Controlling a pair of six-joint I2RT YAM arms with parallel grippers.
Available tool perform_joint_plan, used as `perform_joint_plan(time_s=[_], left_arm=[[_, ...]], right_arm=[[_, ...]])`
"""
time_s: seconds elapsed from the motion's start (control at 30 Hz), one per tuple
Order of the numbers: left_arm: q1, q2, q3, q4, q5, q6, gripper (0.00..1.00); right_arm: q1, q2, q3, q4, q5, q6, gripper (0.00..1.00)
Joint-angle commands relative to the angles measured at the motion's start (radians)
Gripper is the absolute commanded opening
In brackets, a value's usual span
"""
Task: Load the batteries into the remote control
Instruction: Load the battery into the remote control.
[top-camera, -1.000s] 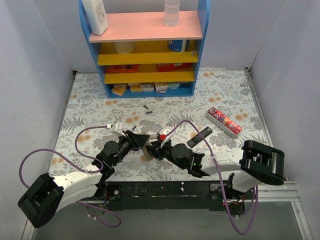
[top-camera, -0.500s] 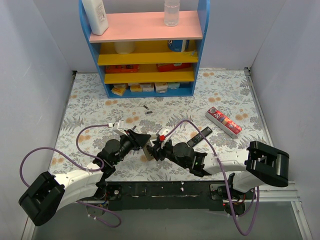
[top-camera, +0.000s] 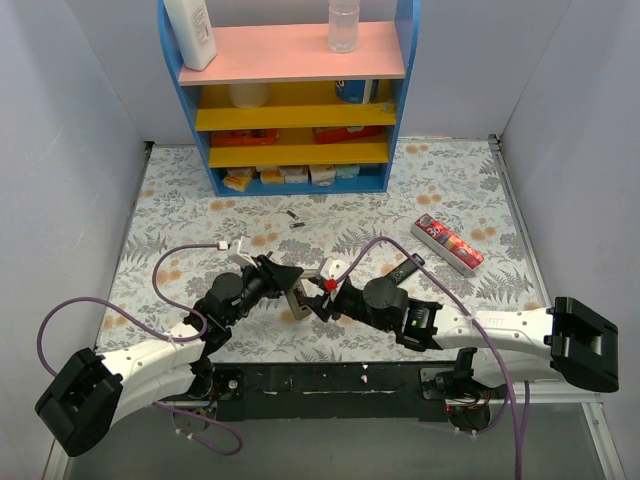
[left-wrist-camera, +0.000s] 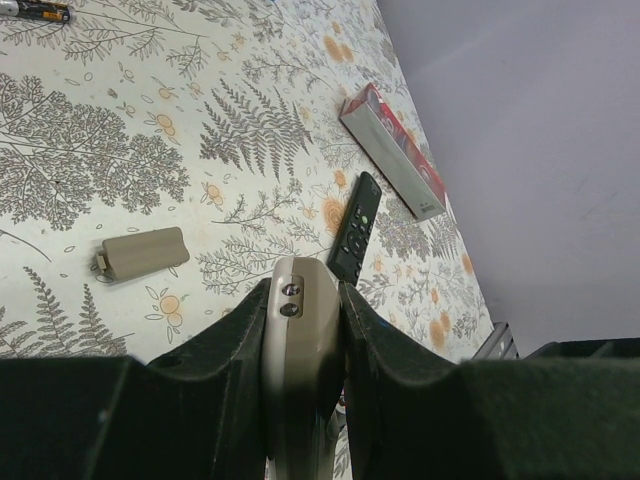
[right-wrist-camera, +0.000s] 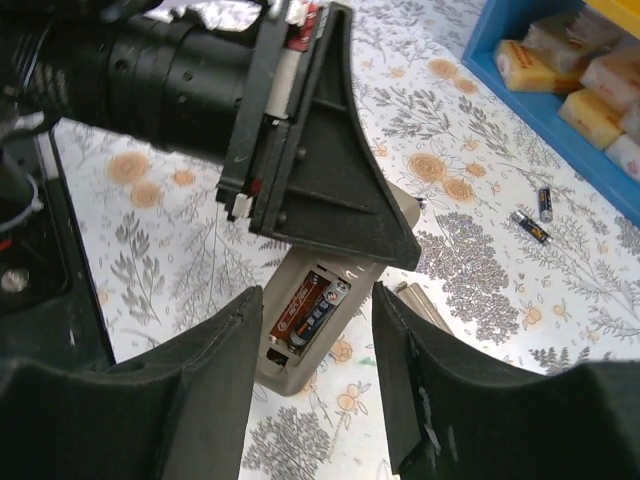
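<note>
My left gripper (top-camera: 287, 284) is shut on the grey-beige remote control (top-camera: 298, 303) and holds it by its sides in the left wrist view (left-wrist-camera: 300, 330). In the right wrist view the remote (right-wrist-camera: 292, 372) shows its back with the battery compartment uncovered. Two batteries (right-wrist-camera: 311, 312) lie side by side inside it. My right gripper (right-wrist-camera: 318, 335) is open, its fingers apart on either side of the compartment; it also shows in the top view (top-camera: 322, 299). Two loose batteries (top-camera: 295, 221) lie on the table farther back, and they also show in the right wrist view (right-wrist-camera: 536, 216).
The small flat grey cover piece (left-wrist-camera: 145, 252) lies on the floral table next to the remote. A slim black remote (top-camera: 400, 272) and a red-and-white box (top-camera: 449, 243) lie to the right. A blue shelf unit (top-camera: 290, 100) stands at the back. Purple cables loop around both arms.
The right arm's rear links have swung down and out to the right, while its gripper stays at the remote. The left gripper still holds the remote, almost unmoved.
</note>
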Motion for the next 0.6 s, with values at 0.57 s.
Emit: perform_joint_plan(time_s=[0.57], left_arm=[[-0.006, -0.012, 0.142, -0.08, 0.276, 0.133, 0.0]], right_arm=[[-0.11, -0.143, 0.076, -0.343, -0.42, -0.385, 0.46]])
